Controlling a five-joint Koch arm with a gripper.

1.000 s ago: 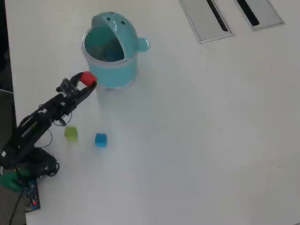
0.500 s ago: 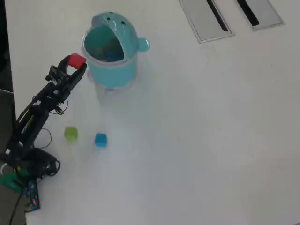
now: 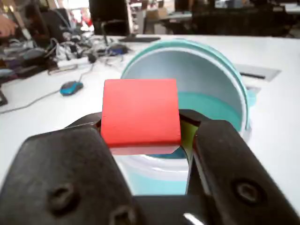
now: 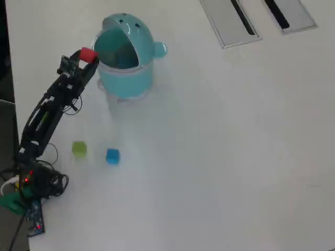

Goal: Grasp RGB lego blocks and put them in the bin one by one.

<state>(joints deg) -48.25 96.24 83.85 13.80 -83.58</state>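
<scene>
White table (image 4: 220, 157), claw (image 3: 143, 133) clamped on red block (image 4: 88, 54) beside bin (image 4: 128, 78) rim.

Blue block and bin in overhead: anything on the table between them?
Nothing. In the overhead view the stretch of white table from the blue block up to the bin is bare; the yellow-green block sits off to the left.

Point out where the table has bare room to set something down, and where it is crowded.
In the overhead view the table is bare from right of the blue block to the right edge, below the two slotted plates. Crowded: the left side, where the gripper holds the red block beside the bin, with the green block near the arm's base.
</scene>
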